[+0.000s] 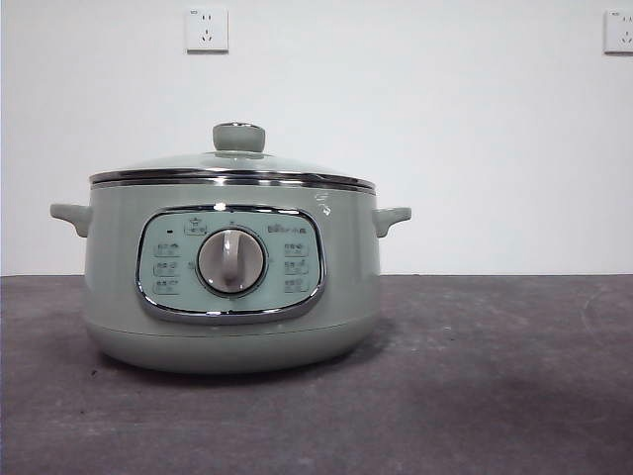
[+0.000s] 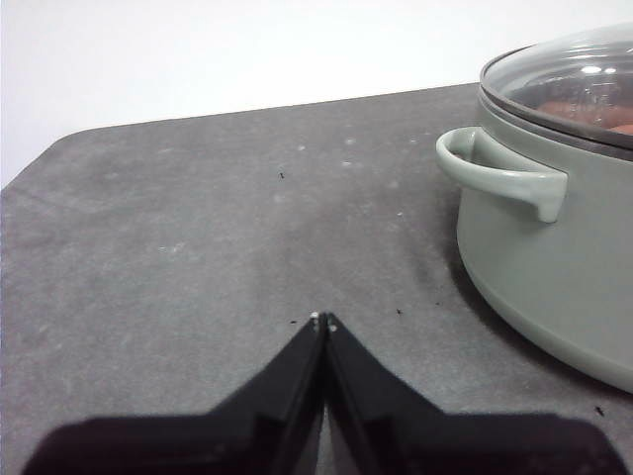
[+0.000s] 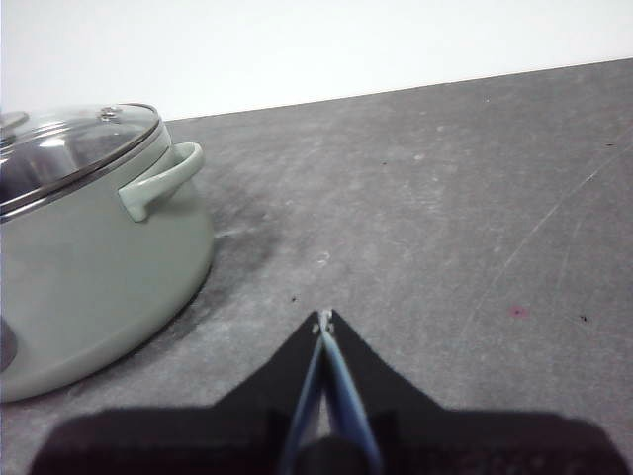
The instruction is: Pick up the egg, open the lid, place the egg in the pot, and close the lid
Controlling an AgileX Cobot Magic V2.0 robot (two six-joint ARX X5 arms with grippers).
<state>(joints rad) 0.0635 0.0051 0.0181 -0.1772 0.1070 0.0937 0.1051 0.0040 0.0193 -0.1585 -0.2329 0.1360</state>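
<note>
The sage-green pot stands on the table left of centre, its dial facing the front camera. The glass lid with its green knob sits closed on it. In the left wrist view an orange-brown patch, which looks like the egg, shows dimly through the lid inside the pot. My left gripper is shut and empty, over bare table beside one pot handle. My right gripper is shut and empty, beside the pot on its other side. Neither gripper shows in the front view.
The dark grey table top stretches to the right of the pot. A white wall with two sockets stands behind. The table's far edge shows in both wrist views.
</note>
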